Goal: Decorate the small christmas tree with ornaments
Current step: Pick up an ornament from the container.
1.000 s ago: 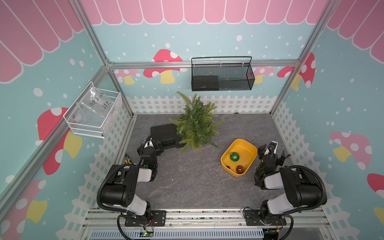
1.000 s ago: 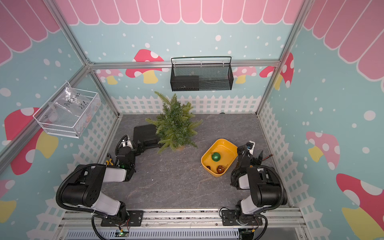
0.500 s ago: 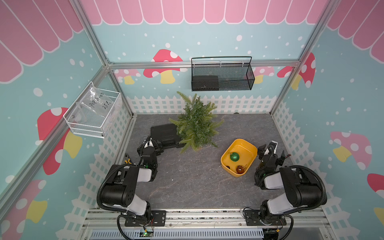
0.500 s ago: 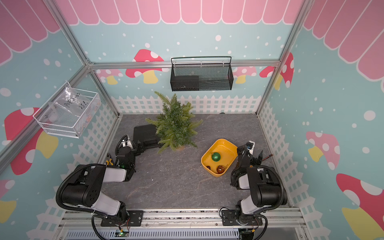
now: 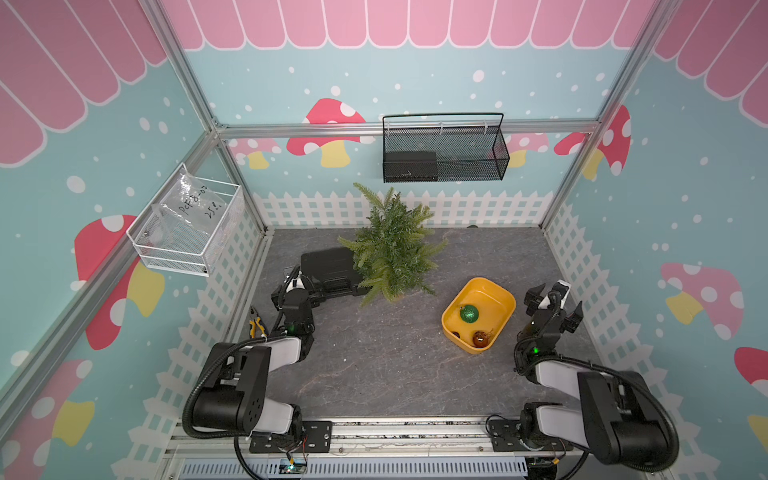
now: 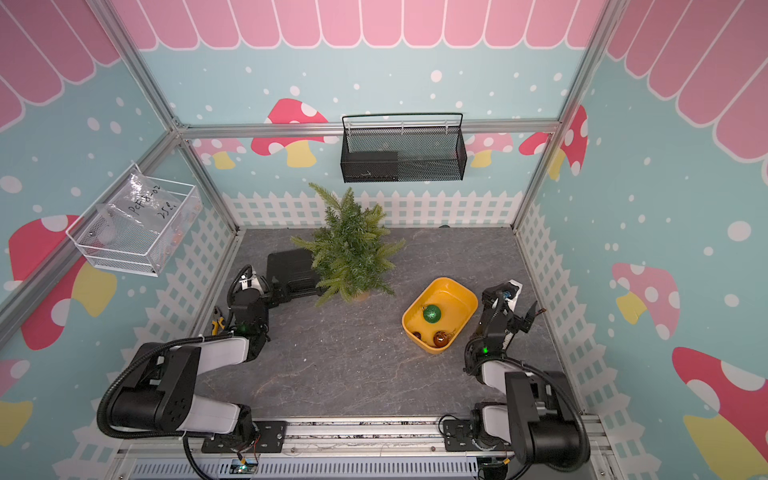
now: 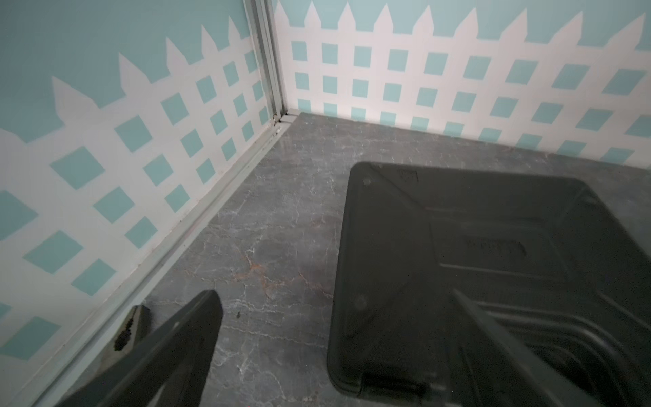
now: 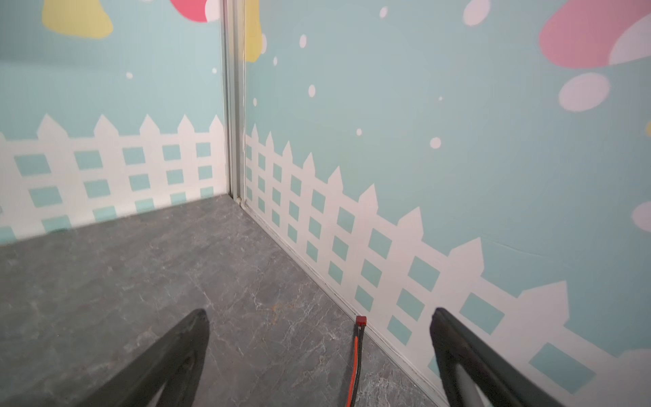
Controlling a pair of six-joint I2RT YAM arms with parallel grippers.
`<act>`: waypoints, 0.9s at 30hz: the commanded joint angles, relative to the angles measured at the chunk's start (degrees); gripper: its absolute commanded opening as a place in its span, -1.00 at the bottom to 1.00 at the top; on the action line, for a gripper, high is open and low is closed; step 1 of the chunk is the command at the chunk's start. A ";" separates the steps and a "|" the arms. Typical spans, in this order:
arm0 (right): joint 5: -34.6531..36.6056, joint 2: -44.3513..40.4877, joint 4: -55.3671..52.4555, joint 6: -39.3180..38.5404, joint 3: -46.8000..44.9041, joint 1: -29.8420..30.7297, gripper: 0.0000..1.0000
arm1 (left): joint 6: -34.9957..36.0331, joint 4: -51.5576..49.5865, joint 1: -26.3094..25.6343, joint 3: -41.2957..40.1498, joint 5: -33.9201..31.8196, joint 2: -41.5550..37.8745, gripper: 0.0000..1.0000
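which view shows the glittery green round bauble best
The top views: in both, the glittery green round bauble lies unobstructed inside the yellow plastic tub, seen from above. Neither wrist view shows it: the left wrist sees a black plastic case, the right wrist grey floor and fence-patterned wall.

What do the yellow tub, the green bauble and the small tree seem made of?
The yellow tub: probably plastic, smooth, slightly glossy, one even colour. The green bauble: plastic or glass, cannot tell, under a sparkling glitter coat. The small christmas tree: artificial, apparently plastic needles, matte, uniform green.
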 commanded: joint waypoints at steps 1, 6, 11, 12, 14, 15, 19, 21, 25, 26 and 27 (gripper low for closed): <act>-0.65 -6.60 -16.64 5.64 4.64 0.26 0.99 | 0.43 -7.73 -1.92 2.76 -6.26 -4.18 0.98; -11.33 -14.12 -30.18 19.20 8.80 0.10 0.99 | -8.71 -20.35 -2.72 7.60 -5.61 -10.85 0.98; -34.86 -13.67 -23.15 29.76 9.35 -0.89 0.70 | -30.43 -32.32 3.60 9.37 10.71 -17.20 0.98; -36.04 -13.60 -24.47 31.20 10.47 -0.89 0.65 | -31.55 -33.24 3.74 9.18 13.41 -18.40 0.95; -39.60 -12.34 -33.66 30.47 15.70 -0.81 0.56 | -33.21 -36.31 3.73 9.37 18.52 -19.99 0.81; -41.10 -10.96 -38.92 30.03 18.67 -0.80 0.50 | -33.82 -37.36 3.62 9.37 21.22 -20.57 0.75; -50.03 -5.51 -51.19 30.10 23.55 -0.80 0.42 | -35.68 -44.10 1.48 9.33 29.26 -22.78 0.64; -51.30 -4.36 -56.66 30.02 24.86 -0.80 0.41 | -35.74 -47.31 -0.73 9.05 30.85 -24.24 0.64; -55.42 -2.07 -65.12 29.07 27.51 -0.75 0.39 | -36.33 -51.61 -4.99 7.43 34.84 -26.88 0.64; -55.71 -1.40 -67.58 27.99 28.30 -0.55 0.38 | -36.50 -52.93 -5.95 7.03 35.49 -27.56 0.63; -55.63 -0.93 -69.42 27.30 28.78 -0.41 0.38 | -36.60 -53.79 -6.77 6.61 35.79 -28.29 0.63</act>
